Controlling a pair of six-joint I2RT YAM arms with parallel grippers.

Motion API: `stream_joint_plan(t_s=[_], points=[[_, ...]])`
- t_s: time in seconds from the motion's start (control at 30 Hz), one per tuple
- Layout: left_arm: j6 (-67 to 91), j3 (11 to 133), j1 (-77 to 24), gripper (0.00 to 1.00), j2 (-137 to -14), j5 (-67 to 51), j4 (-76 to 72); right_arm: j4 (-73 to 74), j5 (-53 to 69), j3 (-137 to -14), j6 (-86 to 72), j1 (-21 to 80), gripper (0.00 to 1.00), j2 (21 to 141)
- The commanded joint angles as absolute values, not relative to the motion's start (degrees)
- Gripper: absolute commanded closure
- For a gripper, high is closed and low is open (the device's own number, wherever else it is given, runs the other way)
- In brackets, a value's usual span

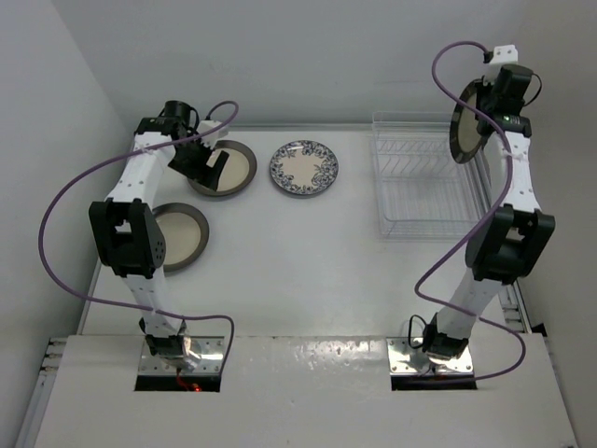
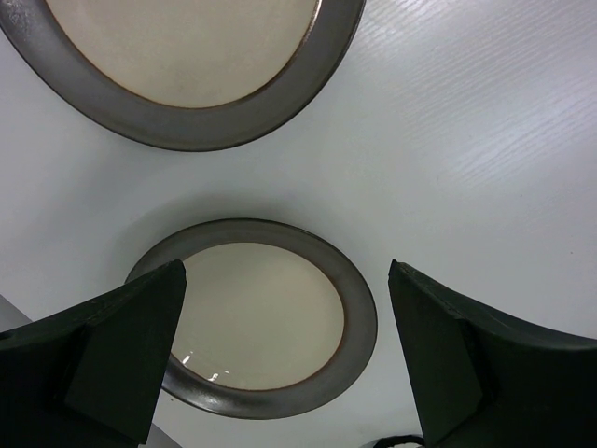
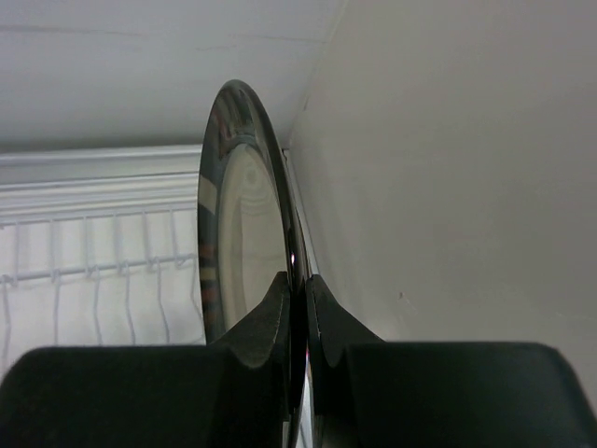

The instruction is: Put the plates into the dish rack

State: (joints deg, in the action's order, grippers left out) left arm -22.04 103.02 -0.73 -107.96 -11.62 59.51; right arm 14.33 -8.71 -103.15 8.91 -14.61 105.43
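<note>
At the left of the counter (image 1: 298, 266) our left tool (image 1: 210, 166) hung wide open and empty above the farther grey-rimmed plate (image 1: 241, 177). Its wrist view showed the jaws spread well apart with nothing between them, which we read as lining up on a rim. The nearer grey-rimmed plate (image 1: 182, 238) lay flat beside that arm. The blue floral plate (image 1: 304, 168) lay flat just right of the farther one, so three plates were not yet loaded. Further right stood the dish rack (image 1: 424, 187), with no plate in its slots that we could see. At the far right our right tool (image 1: 492, 119) was clamped tight on the rim of the fourth plate (image 1: 466, 121). It held the plate on edge over the rack's far right end, presumably so that it could drop upright between the wires.
</note>
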Motion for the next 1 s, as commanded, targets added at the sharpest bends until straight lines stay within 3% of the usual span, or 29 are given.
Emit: stream_joint_plan(t_s=[0.0,0.47,0.97], points=[[-22.8,105.1,-1.0,0.05,-108.2,-12.6,60.3,2.3,-9.3,-108.1,11.9,-14.2,1.00,105.6],[-22.2,104.6,-1.0,0.05,-108.2,-12.6,60.3,-2.6,-11.5,-101.0,18.7,-11.7,1.00,104.5],[-22.2,104.6,-1.0,0.05,-108.2,-12.6,60.8,-8.7,-16.9,-88.3,12.7,-10.8,1.00,103.6]])
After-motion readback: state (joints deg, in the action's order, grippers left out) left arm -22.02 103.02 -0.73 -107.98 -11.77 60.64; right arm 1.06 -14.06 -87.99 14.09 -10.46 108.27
